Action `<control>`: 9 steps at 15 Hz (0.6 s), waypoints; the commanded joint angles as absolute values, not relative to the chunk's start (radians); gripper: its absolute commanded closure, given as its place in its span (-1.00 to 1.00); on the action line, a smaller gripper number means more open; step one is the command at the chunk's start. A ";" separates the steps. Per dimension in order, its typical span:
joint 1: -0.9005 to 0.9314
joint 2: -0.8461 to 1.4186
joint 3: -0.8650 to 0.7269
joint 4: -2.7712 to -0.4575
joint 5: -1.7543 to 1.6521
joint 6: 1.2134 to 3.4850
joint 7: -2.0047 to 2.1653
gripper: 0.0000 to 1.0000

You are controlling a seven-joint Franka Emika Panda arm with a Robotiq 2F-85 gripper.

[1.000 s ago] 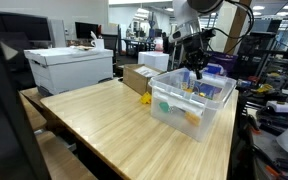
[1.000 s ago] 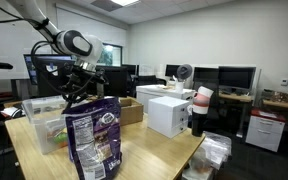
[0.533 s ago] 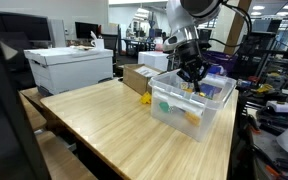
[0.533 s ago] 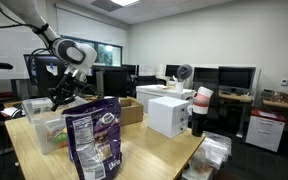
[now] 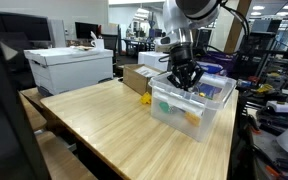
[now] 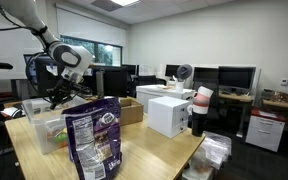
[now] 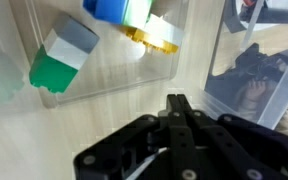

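Observation:
My gripper (image 5: 182, 82) hangs shut and empty over the clear plastic bin (image 5: 206, 118) on the wooden table, also seen in an exterior view as the gripper (image 6: 56, 97) above the bin (image 6: 44, 128). In the wrist view the black fingers (image 7: 177, 104) are pressed together with nothing between them, about level with the bin's rim. Inside the bin lie a green block with a grey-blue end (image 7: 59, 65), a blue block (image 7: 119, 8) and a yellow piece (image 7: 152, 38), all apart from the fingertips.
A white box (image 5: 69, 68), a cardboard box (image 5: 137, 78) and a small yellow item (image 5: 145, 99) sit on the table near the bin. A purple snack bag (image 6: 92, 140) stands at the front, with a white box (image 6: 167, 113) and a cup stack (image 6: 200, 108) beyond.
The arm has swung sideways across the bin and come lower toward its inside. The gripper stayed shut throughout.

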State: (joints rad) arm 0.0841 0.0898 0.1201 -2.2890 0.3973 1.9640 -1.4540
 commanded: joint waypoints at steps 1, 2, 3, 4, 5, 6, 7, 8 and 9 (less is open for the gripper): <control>0.094 0.114 0.143 -2.280 0.460 2.013 -1.504 0.96; 0.096 0.121 0.148 -2.275 0.469 2.015 -1.507 0.96; 0.098 0.129 0.153 -2.270 0.481 2.020 -1.513 0.96; 0.099 0.132 0.157 -2.269 0.489 2.025 -1.517 0.96; 0.099 0.137 0.164 -2.264 0.502 2.029 -1.525 0.96; 0.098 0.140 0.168 -2.262 0.519 2.028 -1.533 0.96; 0.096 0.142 0.171 -2.260 0.532 2.025 -1.542 0.96; 0.095 0.144 0.173 -2.256 0.545 2.022 -1.550 0.96; 0.095 0.147 0.175 -2.254 0.557 2.019 -1.554 0.96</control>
State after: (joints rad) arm 0.1000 0.1364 0.1641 -2.2631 0.4993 2.0123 -1.5013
